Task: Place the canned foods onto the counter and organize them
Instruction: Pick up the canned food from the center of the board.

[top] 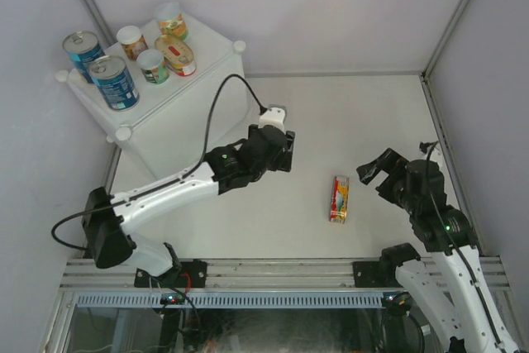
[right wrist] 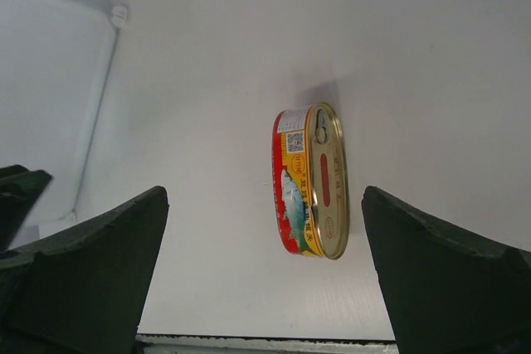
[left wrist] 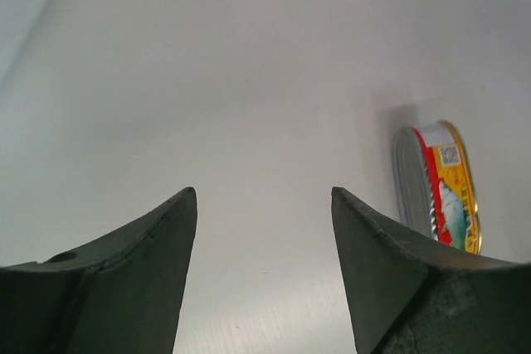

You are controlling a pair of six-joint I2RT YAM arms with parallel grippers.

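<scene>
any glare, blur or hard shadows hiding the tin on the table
Top external: even soft light, the flat oval red-and-yellow tin sharp, hardly any shadow; left wrist: tin crisp near the right edge, faint shadow above it, left tool dark and featureless; right wrist: tin sharp, soft shadow above, right tool nearly a silhouette.

The top camera looks steeply down from above and behind the arm bases, taking in the whole table (top: 372, 121) and box (top: 178, 113). Each wrist camera looks out between its own fingers (left wrist: 124, 279), well above the tabletop. All three share the tin (top: 340, 198).
</scene>
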